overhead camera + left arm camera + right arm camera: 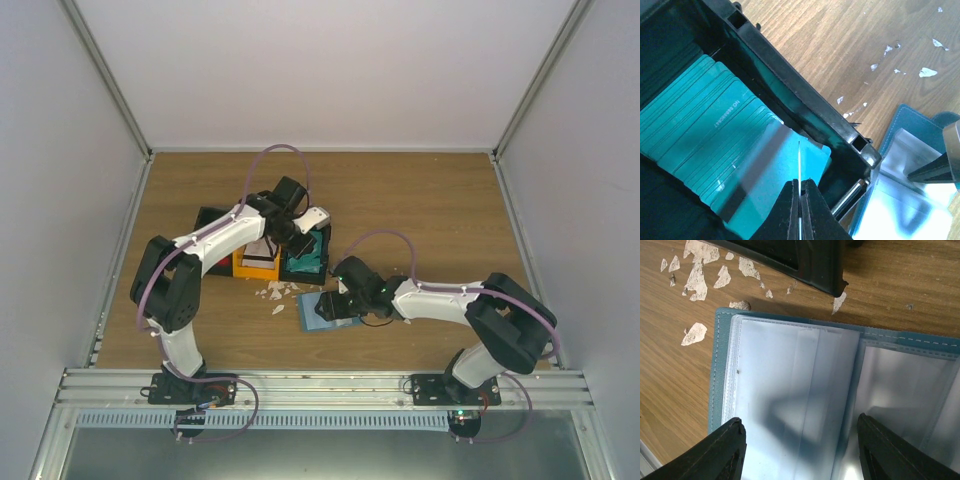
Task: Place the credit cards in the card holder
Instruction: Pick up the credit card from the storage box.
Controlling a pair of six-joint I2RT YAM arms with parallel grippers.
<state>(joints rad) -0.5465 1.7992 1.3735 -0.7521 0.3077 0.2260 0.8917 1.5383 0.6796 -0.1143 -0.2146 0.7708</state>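
A stack of teal credit cards [705,115] lies in a black bin [790,70]; the card on top has a dark stripe. My left gripper [799,182] is shut on one thin card [799,157], seen edge-on as a pale line just above that stack. From above, the left gripper [305,240] hangs over the bin. The card holder [720,365] lies open on the table, dusty blue with clear inner pockets, also seen as the card holder [318,312] and the card holder [910,200]. My right gripper [800,440] is open over its left page, with nothing between the fingers.
An orange bin [256,265] and another black bin stand left of the teal one. Small white scraps [275,293] lie between the bins and the holder, and more scraps [697,270] show beyond the holder's corner. A corner of the black bin [810,265] sits close to the holder's far edge.
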